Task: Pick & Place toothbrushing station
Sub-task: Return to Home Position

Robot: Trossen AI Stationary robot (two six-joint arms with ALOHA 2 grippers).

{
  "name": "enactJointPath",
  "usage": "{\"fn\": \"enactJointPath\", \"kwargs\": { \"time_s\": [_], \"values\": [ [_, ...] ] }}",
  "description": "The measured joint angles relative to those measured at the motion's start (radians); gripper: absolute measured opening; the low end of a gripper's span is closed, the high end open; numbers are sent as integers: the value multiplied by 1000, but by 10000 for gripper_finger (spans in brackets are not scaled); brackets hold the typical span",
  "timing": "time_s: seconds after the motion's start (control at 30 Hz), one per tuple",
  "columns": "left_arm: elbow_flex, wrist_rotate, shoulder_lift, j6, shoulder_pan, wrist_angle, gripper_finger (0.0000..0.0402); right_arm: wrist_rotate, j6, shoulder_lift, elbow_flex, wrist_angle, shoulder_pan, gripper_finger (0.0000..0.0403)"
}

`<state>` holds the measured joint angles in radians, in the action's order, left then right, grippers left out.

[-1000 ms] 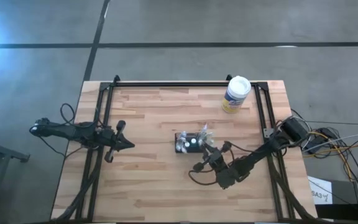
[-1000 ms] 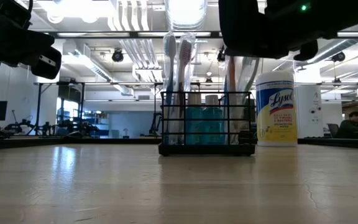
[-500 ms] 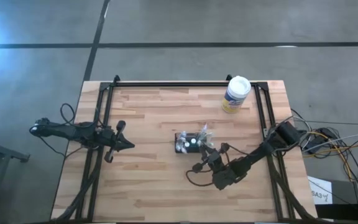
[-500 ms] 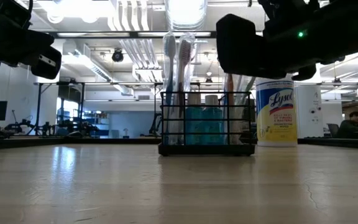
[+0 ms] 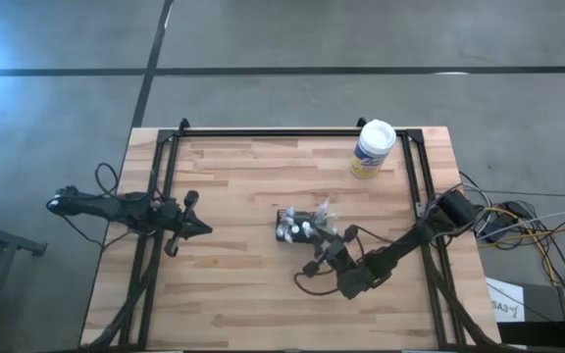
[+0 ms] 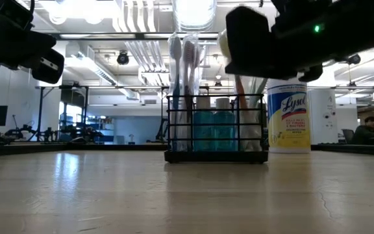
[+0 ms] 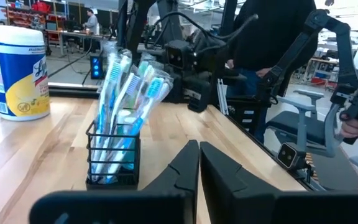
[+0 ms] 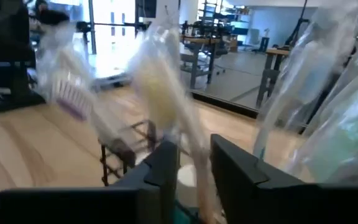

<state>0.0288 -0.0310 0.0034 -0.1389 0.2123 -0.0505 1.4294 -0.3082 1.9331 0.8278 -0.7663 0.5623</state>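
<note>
Two arms are seen from above. The left tool point(image 5: 202, 227) is held over the left part of the table point(image 5: 243, 294), well apart from everything. The right tool point(image 5: 322, 257) is placed just beside the toothbrushing station point(image 5: 298, 228), which is set near the table's middle. A white-lidded canister point(image 5: 372, 148) is stood near a right-hand corner. At table height, the station is shown upright as a black wire holder with toothbrushes point(image 6: 184, 78) stood in it. From the left wrist, the left tool is seen closed and empty. From the right wrist, wrapped brushes are shown close before the right tool; whether it is open or closed cannot be told.
</note>
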Motion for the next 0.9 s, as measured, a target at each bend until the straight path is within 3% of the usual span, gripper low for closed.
{"fn": "enactJointPath", "kwargs": {
  "time_s": [0.17, 0.3, 0.53, 0.67, 0.77, 0.9],
  "values": [
    [0, -5, 0, 2, 0, 1, 23, 16, 22, -63, 1, -3, 1, 141],
    [-1, -8, 0, 6, 0, 7, 22, 20, 135, -114, 13, -4, 4, 165],
    [0, -8, 0, -15, 0, 5, 14, 27, 313, -152, 53, 0, 24, 175],
    [70, -3, -1, -9, -1, -121, 6, 13, 524, -213, 105, -3, 67, 168],
    [169, 14, -3, 30, -1, -221, 4, -149, 671, -283, 114, 8, 117, 154],
    [218, 73, -3, 90, -1, -225, 5, -641, 672, -435, 97, 179, 141, 127]
  ]
}}
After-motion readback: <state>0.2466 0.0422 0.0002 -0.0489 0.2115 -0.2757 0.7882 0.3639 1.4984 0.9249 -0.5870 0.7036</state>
